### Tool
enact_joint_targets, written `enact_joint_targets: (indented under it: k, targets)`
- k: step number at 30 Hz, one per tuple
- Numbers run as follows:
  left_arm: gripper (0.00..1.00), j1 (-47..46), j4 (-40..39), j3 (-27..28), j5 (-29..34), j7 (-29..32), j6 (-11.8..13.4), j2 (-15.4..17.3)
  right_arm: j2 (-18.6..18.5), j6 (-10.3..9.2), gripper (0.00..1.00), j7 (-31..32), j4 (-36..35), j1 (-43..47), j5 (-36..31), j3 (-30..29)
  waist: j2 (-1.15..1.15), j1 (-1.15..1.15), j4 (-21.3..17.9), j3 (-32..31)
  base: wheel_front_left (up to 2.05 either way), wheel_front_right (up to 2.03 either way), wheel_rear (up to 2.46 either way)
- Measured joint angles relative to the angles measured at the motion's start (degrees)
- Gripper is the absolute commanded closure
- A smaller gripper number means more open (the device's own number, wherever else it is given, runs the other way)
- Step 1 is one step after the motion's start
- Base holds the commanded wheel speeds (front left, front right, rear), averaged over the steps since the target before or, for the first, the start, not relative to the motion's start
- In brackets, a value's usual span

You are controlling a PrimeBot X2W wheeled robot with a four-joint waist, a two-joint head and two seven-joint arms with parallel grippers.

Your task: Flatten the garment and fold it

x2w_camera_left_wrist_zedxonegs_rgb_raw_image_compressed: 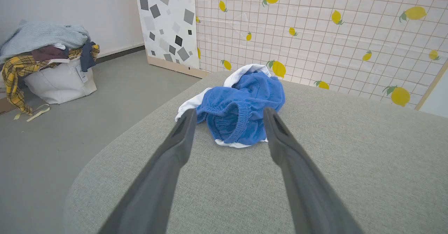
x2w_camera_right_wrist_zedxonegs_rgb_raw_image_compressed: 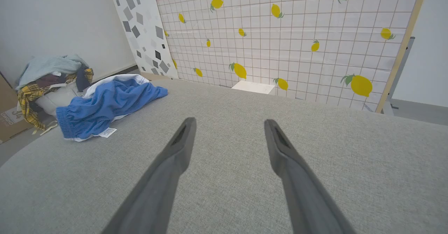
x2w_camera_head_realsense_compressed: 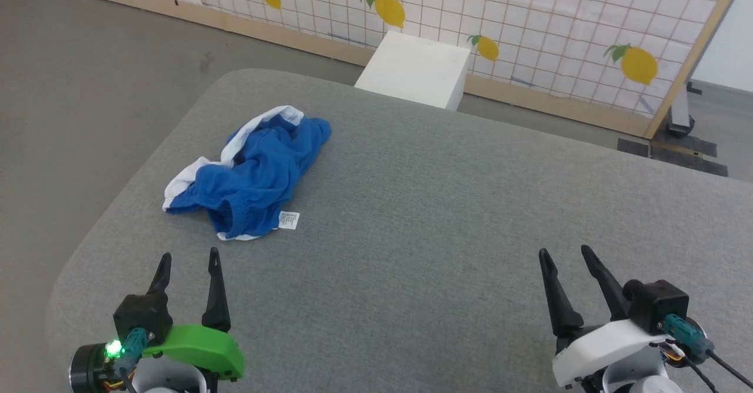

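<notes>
Both grippers are seen open and empty: the left gripper point(x2w_camera_head_realsense_compressed: 189, 253), under its green cover, is held with its two dark fingers parted by a moderate gap, and the right gripper point(x2w_camera_head_realsense_compressed: 563, 250), under its white cover, is spread likewise, nothing being gripped by either. The garment point(x2w_camera_head_realsense_compressed: 253, 175) — bright royal-blue shorts of soft fabric — is seen crumpled in a loose heap on the grey fabric-covered surface point(x2w_camera_head_realsense_compressed: 447, 222), toward that surface's far left part, near its rounded left edge. A wide white trim point(x2w_camera_head_realsense_compressed: 259, 125) is folded along the heap's left and far side, the gathered waistband is turned toward the robot with its opening puckered, and a small white care tag point(x2w_camera_head_realsense_compressed: 289, 220) is laid flat on the grey cloth at the heap's near right corner. The shorts are found ahead of the left gripper and slightly to its right, apart from its fingertips, with a strip of bare grey surface between; in the left wrist view the heap is framed between the two fingers, beyond their tips. From the right gripper the shorts are well apart — far to its left and ahead. Behind the surface a white box point(x2w_camera_head_realsense_compressed: 415, 69) and a lemon-printed grid panel point(x2w_camera_head_realsense_compressed: 529, 28) are seen, and a white bag heaped with clothes point(x2w_camera_left_wrist_zedxonegs_rgb_raw_image_compressed: 59, 80) is set on the floor to the left.
</notes>
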Motion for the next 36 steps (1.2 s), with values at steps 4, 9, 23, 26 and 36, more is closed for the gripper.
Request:
enact_joint_targets:
  k: [4, 9, 23, 26, 36]
  targets:
    - [0.0, 0.2, 0.4, 0.2, -0.2, -0.4, 0.0, 0.0, 0.0, 0.01, 0.0, -0.5, 0.5, 0.0, 0.2, 0.0, 0.0, 0.0, 0.9, -0.1, 0.0, 0.0, 0.0]
    - [0.0, 0.4, 0.9, 0.1, -0.4, -1.1, -0.1, 0.0, 0.0, 0.01, 0.0, -1.1, 1.1, 0.0, 0.3, -0.1, 0.0, 0.0, 2.2, -0.2, 0.0, 0.0, 0.0]
    - [0.0, 0.6, 1.9, 0.3, -0.4, -2.6, -0.1, 0.0, 0.0, 0.0, 0.0, -2.8, 2.0, 0.1, -1.2, -0.2, 0.0, 0.0, 5.6, -0.8, 0.0, 0.0, 0.0]
    - [0.0, 0.8, 2.2, 0.3, -0.4, -3.1, -0.1, 0.0, 0.0, 0.0, 0.0, -3.1, 2.4, 0.5, -1.2, -0.1, 0.0, 0.0, 6.3, -1.0, 0.0, 0.0, 0.0]
    - [0.0, 1.1, 3.2, 0.7, -0.4, -4.3, -0.4, 0.0, 0.0, 0.0, 0.0, -4.3, 3.5, 0.8, -0.9, 0.4, 0.0, 0.0, 8.5, -1.1, 0.0, 0.0, 0.0]
